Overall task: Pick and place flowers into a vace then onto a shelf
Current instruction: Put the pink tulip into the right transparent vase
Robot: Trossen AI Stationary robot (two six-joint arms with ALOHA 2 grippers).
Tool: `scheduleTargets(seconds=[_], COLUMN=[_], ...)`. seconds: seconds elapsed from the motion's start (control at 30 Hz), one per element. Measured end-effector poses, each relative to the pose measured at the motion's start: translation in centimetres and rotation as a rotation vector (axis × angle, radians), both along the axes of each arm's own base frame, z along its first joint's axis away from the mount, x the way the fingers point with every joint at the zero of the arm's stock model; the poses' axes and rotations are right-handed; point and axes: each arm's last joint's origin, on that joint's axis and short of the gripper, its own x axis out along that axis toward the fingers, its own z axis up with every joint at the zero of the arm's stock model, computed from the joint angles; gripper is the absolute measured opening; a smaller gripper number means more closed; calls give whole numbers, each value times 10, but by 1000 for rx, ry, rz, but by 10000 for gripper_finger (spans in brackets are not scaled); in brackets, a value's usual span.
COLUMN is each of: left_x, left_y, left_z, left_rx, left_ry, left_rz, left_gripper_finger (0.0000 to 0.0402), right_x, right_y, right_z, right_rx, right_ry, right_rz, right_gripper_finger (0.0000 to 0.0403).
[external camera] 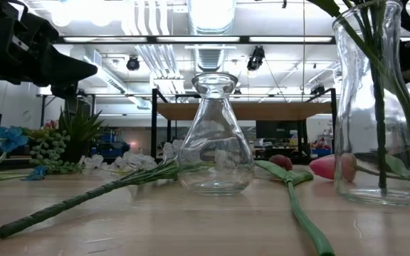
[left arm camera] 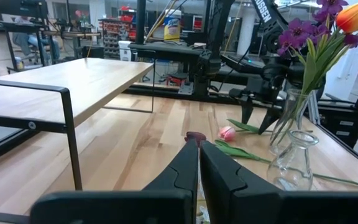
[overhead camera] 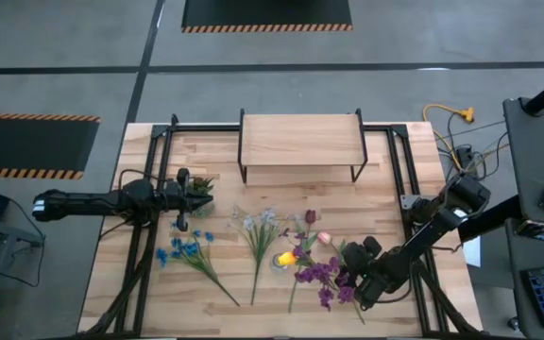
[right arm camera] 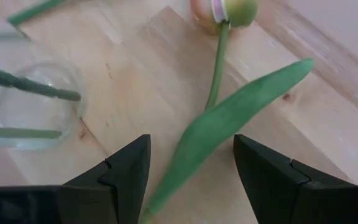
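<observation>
My right gripper (right arm camera: 191, 149) points down at the table with its fingers open. They stand on either side of the long green leaf (right arm camera: 229, 118) of a pink tulip (right arm camera: 225, 9) without touching it. The tulip lies flat on the table (overhead camera: 324, 238). Close beside it stands a tall glass vase (external camera: 376, 107) with purple flowers (left arm camera: 300, 31) and a yellow tulip in it. An empty bulbous vase (external camera: 214, 142) stands nearby. The shelf (overhead camera: 300, 142) stands at the table's far side. My left gripper (left arm camera: 199, 146) waits shut at the table's left.
Blue flowers (overhead camera: 182, 250), white flowers (overhead camera: 258, 227) and a dark purple tulip (overhead camera: 310, 217) lie loose on the wooden table. A small green potted plant (overhead camera: 199, 186) stands by my left gripper. Black frame rails run along the table's left and right sides.
</observation>
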Motion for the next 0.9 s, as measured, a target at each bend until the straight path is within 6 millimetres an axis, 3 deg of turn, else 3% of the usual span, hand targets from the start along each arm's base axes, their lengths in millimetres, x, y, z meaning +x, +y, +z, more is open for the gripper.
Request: scheduleTargets(seconds=[0.3,0.73,0.9], left_x=[0,0,0], left_y=[0,0,0], left_z=[0,0,0], left_rx=[0,0,0], left_ry=[2,3,3], left_rz=[0,0,0], left_gripper_finger=[0,0,0], right_x=[-2,-5,-11], right_y=[-1,-4,-8], right_z=[-2,-1,7], right_rx=[6,-5,6], right_ry=[49,86,120], right_rz=[11,13,16], right_gripper_finger=[202,30,13])
